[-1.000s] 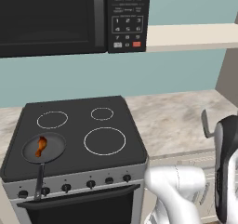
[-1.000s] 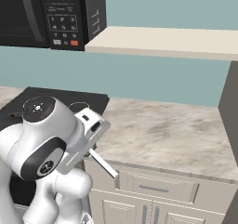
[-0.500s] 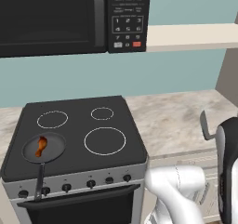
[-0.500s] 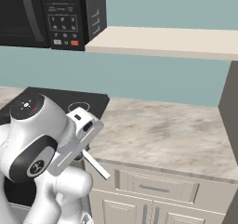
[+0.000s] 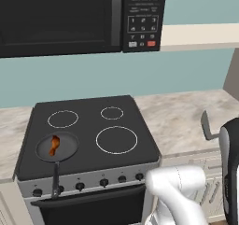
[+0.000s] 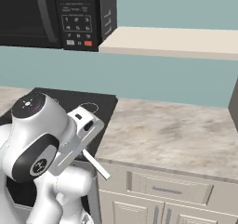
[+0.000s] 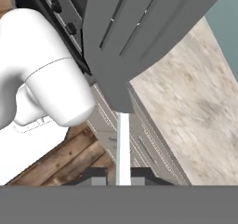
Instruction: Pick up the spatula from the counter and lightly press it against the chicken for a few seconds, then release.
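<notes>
My gripper (image 7: 119, 177) is shut on the spatula's white handle (image 7: 122, 144). The spatula's wide grey blade (image 7: 139, 37) stretches away from the fingertips, over the counter's front edge and the stove front. In the left base view the grey blade (image 5: 205, 124) pokes up beside my dark forearm, above the counter at the right. In the right base view the white handle end (image 6: 98, 166) sticks out below my hand. The chicken (image 5: 54, 144), a small orange piece, lies in a dark pan (image 5: 65, 149) on the stove's front-left burner, far to the left of the spatula.
The black stove (image 5: 116, 140) has knobs along its front (image 5: 103, 182), and the pan's handle (image 5: 56, 179) hangs over that edge. A microwave (image 5: 70, 18) hangs above. Beige counter (image 6: 176, 135) runs to the right, with drawers (image 6: 162, 188) below and a shelf (image 6: 172, 41) overhead.
My arm has swung slightly left with the spatula still gripped; the handle end has sunk a little in the right base view. Pan and chicken have not moved.
</notes>
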Motion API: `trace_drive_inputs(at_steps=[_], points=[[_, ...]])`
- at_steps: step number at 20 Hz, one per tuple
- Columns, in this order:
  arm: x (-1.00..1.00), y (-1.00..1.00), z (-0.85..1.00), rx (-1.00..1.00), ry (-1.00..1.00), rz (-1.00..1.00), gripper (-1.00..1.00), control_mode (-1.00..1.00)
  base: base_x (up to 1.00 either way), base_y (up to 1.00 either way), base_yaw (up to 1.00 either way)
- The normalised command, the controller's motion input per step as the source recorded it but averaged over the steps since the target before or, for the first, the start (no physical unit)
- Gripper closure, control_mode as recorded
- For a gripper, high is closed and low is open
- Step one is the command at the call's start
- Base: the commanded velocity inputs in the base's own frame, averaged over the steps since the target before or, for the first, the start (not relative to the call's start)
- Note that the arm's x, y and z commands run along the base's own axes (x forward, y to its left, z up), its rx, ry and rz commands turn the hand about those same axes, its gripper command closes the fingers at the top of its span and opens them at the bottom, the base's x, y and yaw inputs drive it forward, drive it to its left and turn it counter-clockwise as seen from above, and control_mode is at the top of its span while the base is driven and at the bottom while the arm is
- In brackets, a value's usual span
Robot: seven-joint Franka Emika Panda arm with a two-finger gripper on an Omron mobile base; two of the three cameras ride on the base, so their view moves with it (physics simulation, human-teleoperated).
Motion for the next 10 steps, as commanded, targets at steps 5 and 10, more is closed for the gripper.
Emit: trace_drive_inputs(at_steps=[5, 10], points=[[0.00, 0.00, 0.00, 0.00, 0.00, 0.00, 1.00, 1.00, -0.12, 0.66, -0.01], [0.00, 0.00, 0.00, 0.00, 0.00, 0.00, 1.00, 1.00, -0.09, 0.61, -0.01]])
